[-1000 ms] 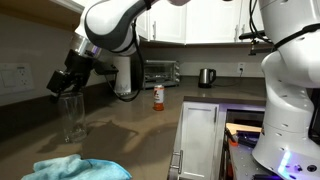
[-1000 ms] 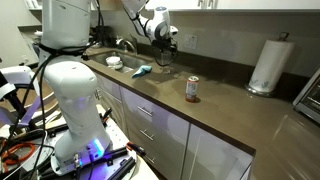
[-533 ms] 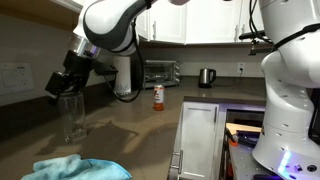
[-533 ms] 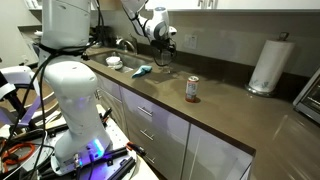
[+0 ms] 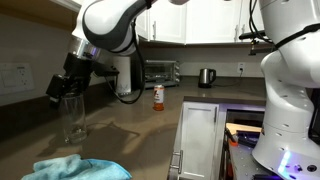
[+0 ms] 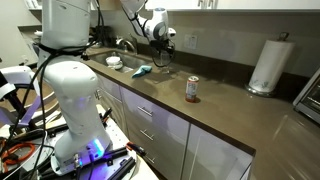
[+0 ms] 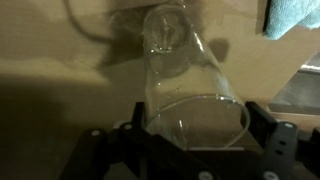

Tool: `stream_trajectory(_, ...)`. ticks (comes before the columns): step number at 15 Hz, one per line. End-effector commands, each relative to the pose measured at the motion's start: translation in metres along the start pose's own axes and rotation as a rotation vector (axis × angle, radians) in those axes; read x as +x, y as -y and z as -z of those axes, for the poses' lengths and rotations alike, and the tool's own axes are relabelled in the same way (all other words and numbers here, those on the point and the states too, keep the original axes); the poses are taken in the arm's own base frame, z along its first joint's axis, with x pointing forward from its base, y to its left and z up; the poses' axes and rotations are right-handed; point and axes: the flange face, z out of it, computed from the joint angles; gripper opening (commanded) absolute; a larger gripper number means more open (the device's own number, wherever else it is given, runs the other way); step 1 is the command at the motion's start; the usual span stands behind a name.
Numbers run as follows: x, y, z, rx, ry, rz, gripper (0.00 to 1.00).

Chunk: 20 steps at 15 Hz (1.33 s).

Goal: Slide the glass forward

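In the wrist view the fingers (image 7: 275,145) are dark and cut off by the bottom edge. The glass (image 7: 178,70) blurs at its far end, and only a corner of the blue cloth (image 7: 293,14) shows at top right. In an exterior view the glass (image 6: 163,58) is too small to make out — it seems to stand just under the gripper (image 6: 165,46). In an exterior view the blue cloth (image 5: 75,168) runs off the bottom edge, and the gripper (image 5: 62,88) overlaps the glass's rim — contact cannot be told.
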Motion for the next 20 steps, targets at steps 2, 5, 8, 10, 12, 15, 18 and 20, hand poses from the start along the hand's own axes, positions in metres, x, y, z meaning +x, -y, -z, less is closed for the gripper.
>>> stream_trajectory(2,0.000,0.002,0.000,-0.023,0.039,-0.026,0.84)
stream_trajectory(5,-0.001,0.002,0.000,-0.032,0.044,-0.029,0.75)
stream_trajectory(8,-0.001,0.004,0.000,-0.037,0.045,-0.034,0.75)
stream_trajectory(10,-0.002,0.005,0.000,-0.039,0.048,-0.038,0.76)
stream_trajectory(12,-0.002,0.007,0.000,-0.045,0.052,-0.043,0.75)
stream_trajectory(15,-0.005,0.011,0.000,-0.055,0.059,-0.056,0.72)
stream_trajectory(18,-0.007,0.018,-0.001,-0.064,0.062,-0.069,0.72)
stream_trajectory(20,-0.009,0.022,-0.001,-0.068,0.063,-0.078,0.68)
